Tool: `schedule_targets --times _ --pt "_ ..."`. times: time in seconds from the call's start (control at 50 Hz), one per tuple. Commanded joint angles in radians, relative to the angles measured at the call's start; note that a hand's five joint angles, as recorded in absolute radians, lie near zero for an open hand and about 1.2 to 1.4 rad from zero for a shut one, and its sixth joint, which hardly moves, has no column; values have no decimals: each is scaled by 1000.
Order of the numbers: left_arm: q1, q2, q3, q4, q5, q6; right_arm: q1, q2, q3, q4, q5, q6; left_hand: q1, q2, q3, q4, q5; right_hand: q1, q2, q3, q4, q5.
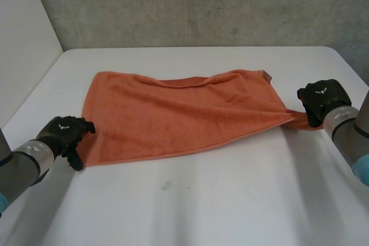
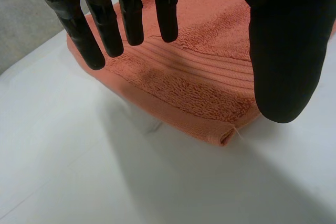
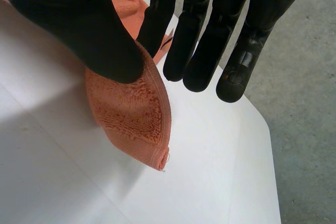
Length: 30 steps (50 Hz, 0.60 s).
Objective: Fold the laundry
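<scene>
An orange towel (image 1: 179, 113) lies spread flat across the middle of the white table (image 1: 202, 200). My left hand (image 1: 63, 133) is at the towel's near left corner. Its fingers (image 2: 84, 30) are straight and apart from the thumb, hovering just above the corner (image 2: 210, 114), which lies flat on the table and is not held. My right hand (image 1: 323, 99) is at the towel's right end. There it pinches a corner (image 3: 136, 119) between the thumb (image 3: 79, 19) and a finger, and has drawn that corner out to a point off the table.
A grey wall (image 1: 202, 4) runs behind the table, and a white panel (image 1: 23, 38) stands at the left. The table's right edge (image 3: 262, 129) lies close beside my right hand, with grey floor beyond it.
</scene>
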<state>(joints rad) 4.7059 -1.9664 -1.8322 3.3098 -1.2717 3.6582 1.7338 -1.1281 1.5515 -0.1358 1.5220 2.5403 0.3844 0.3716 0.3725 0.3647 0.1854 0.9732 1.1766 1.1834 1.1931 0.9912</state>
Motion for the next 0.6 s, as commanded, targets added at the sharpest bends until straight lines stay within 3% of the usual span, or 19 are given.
schedule_targets --times 0.02,0.6 --pt "-6 -15 -24 45 -5 0 0 -1 13 -25 -2 0 2 15 14 22 27 423 220 213 203 231" --pt "-12 -111 48 106 -8 8 7 5 30 -47 -14 -5 205 218 217 225 229 423 220 213 203 231"
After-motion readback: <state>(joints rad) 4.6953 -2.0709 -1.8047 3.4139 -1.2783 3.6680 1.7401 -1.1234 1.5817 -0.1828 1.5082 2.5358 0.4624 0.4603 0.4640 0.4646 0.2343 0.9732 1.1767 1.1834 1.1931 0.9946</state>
